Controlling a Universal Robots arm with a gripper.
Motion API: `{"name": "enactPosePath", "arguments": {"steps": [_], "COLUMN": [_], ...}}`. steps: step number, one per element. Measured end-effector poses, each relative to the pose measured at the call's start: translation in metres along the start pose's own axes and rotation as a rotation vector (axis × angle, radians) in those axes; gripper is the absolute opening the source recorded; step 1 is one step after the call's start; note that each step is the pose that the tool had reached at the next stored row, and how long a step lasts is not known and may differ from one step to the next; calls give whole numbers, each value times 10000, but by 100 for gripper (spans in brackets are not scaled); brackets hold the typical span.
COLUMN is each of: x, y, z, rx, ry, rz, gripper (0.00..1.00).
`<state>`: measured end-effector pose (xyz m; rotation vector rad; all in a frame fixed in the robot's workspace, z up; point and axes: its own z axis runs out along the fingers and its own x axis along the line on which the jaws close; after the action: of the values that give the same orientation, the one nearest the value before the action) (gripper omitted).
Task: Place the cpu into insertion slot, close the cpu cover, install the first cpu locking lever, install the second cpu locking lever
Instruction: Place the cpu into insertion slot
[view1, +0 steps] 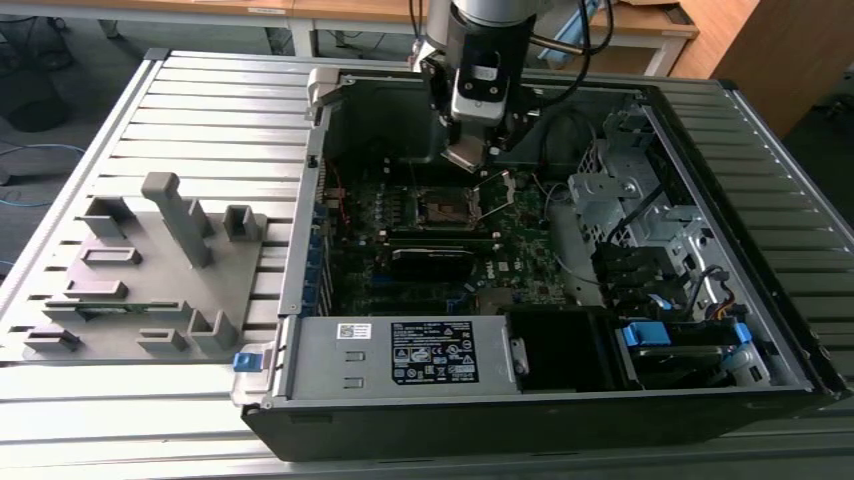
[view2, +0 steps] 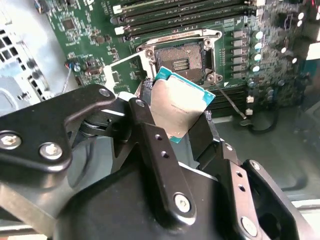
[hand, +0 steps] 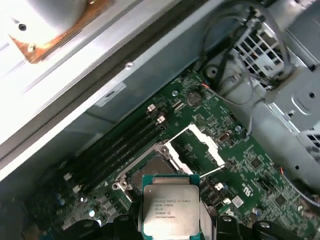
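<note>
Tool: the tool (view2: 177, 112) is closed on the cpu (view2: 180, 107); we see its dark fingers (view2: 150, 125) pinching the chip by opposite edges.
Cpu position: carried in the air, metal top facing the second wrist camera, tilted against the board. It hangs near the insertion slot (view2: 180, 62) but is apart from it and not seated.
Insertion slot: empty, with its dark contact field exposed inside the silver rim.
Cpu cover: the cpu cover (hand: 206, 145) stands raised beside the slot, so the opening is clear.
Setting: the open computer case (view1: 400, 355) lies on the slatted worktop (view1: 174, 90), with a grey fixture block (view1: 147, 270) at the exterior view's left. The arm reaches down into the case above the motherboard (view1: 527, 240).
Step in hand: we judge it to be the first, placing the chip.
Done: none of the four steps is complete, as far as we can see.
Left: seating the chip, closing the cover, and both locking steps, which cannot count as done while the cover stands open.
</note>
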<state>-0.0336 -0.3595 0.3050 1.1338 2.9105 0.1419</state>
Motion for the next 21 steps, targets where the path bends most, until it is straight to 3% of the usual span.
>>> {"name": "enactPosePath", "arguments": {"steps": [5, 13, 19, 21], "x": [0, 0, 1, 0], "y": [0, 0, -1, -1], "z": [4, 4, 6, 6], "rx": [-14, -16, -29, -29], "ry": [-62, -69, -131, -134], "rz": [694, 771, 1469, 1485], "gripper": [54, 54, 54, 54]}}
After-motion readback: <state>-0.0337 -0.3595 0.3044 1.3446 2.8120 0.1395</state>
